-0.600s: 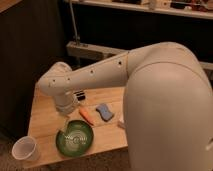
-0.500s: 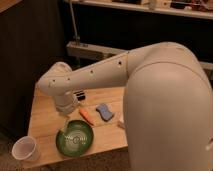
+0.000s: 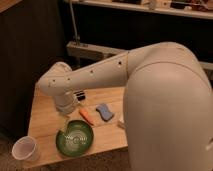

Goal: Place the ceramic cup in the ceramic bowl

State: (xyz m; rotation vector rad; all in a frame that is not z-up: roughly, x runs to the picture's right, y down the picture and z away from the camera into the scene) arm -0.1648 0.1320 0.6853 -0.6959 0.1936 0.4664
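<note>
The white ceramic cup (image 3: pixel 25 148) stands upright at the front left corner of the wooden table (image 3: pixel 45 117). The green ceramic bowl (image 3: pixel 75 137) with pale rings inside sits to the right of it, near the front edge, and nothing shows inside it. My gripper (image 3: pixel 63 121) hangs below the white wrist, high above the table and well apart from the cup. Nothing shows in the gripper.
An orange object (image 3: pixel 86 116) and a blue object (image 3: pixel 104 111) lie just behind the bowl. A small dark item (image 3: pixel 80 95) sits further back. My large white arm (image 3: pixel 165 100) covers the right side. Dark shelving stands behind the table.
</note>
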